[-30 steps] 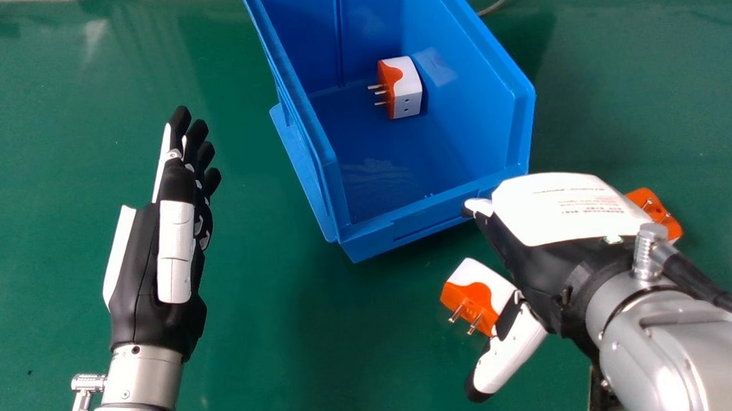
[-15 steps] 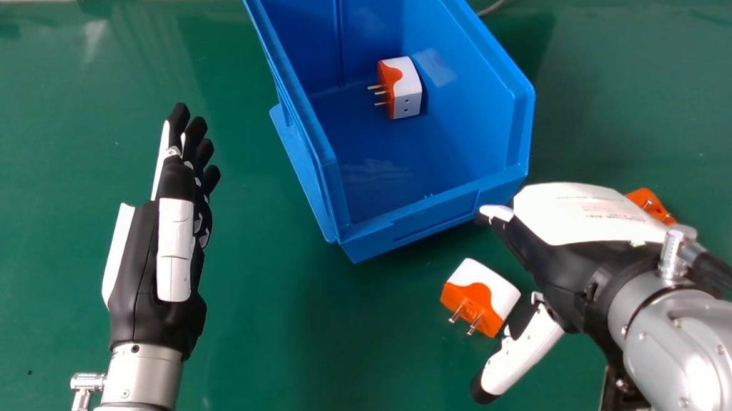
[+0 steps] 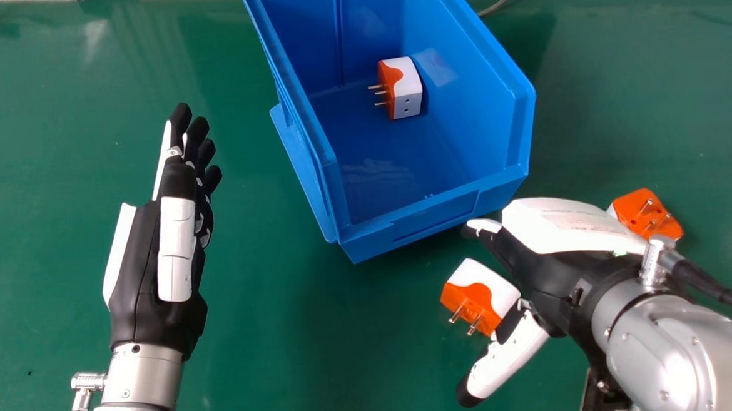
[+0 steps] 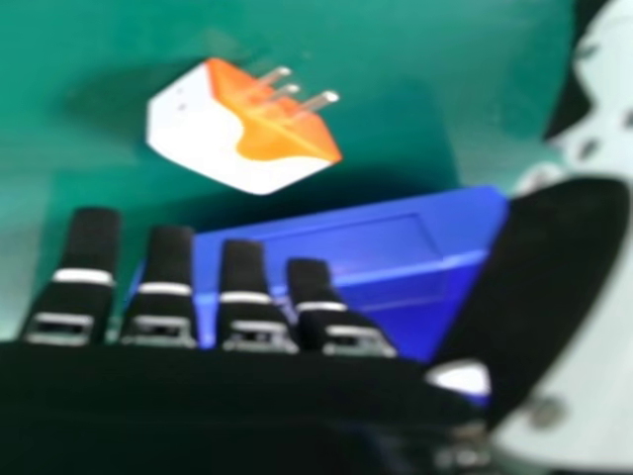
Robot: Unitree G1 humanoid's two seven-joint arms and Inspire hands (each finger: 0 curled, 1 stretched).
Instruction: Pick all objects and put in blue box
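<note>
At left, the left hand is over the green table, fingers straight and palm unfilled. To its right is the blue box, open-topped, its low wall on the near side and its tall walls toward the far side. One item lies in it: the boxed adapter, on the floor beside the right wall, metal prongs pointing left.

The box is hard, smooth plastic with upright ribs on the far wall and a soft shine on the floor. Just outside its near right corner lies the near adapter, a chunky block of white and orange plastic, its round metal prongs facing the near side. The right hand is just to the right of it, fingers extended and thumb spread well away, gripping nothing; whether the thumb touches the adapter I cannot tell. Farther right, on the table beyond the hand, is the right adapter, prongs up. A grey cable runs behind the box.

Compared with half a second ago, the right hand is slightly to the left and nearer, and more of the right adapter shows past it. The box, the boxed adapter and the near adapter have not moved.
</note>
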